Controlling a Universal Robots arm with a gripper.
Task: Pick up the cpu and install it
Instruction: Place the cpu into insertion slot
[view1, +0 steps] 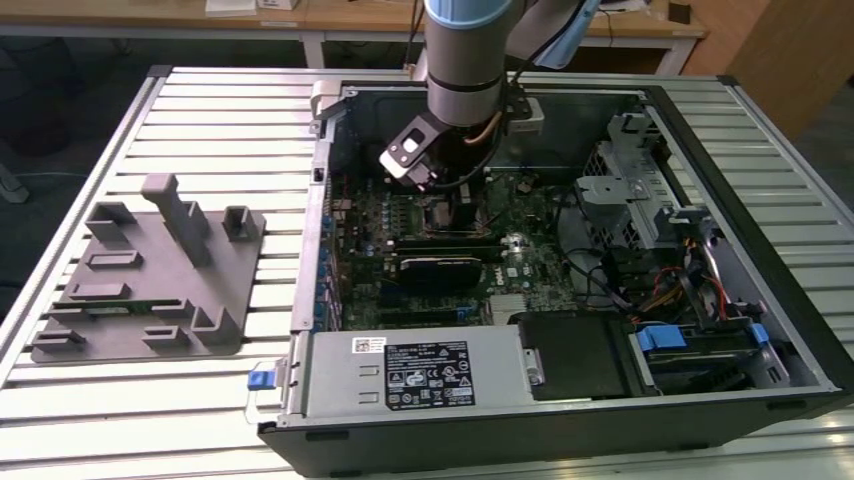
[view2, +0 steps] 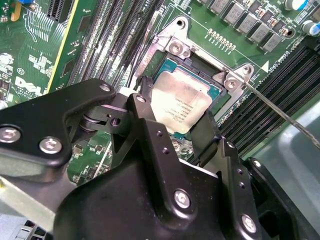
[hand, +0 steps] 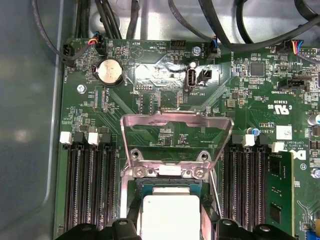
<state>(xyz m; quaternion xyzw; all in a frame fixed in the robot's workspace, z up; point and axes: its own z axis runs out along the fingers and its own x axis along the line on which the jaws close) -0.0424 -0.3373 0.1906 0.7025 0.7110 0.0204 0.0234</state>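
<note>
Slatted metal table (view1: 200, 110) carries the open computer case (view1: 801, 330), with the grey tray (view1: 147, 290) well apart on the exterior view's left. I have the gripper (view2: 175, 120) low inside the case, clenched on the cpu (view2: 182, 102) by two opposite edges at the socket. The load plate (hand: 177, 132) stands raised just beyond the cpu, and memory slots (hand: 87, 185) crowd both sides.

Cpu (view2: 181, 106) with shiny silver metal top, matt black tool (view2: 174, 120) with bright metal screws (view2: 181, 198), polished metal socket frame (hand: 150, 119), glossy green circuit board (hand: 120, 102), matt grey plastic tray (view1: 134, 300), pale ribbed metal desk (view1: 227, 110)
</note>
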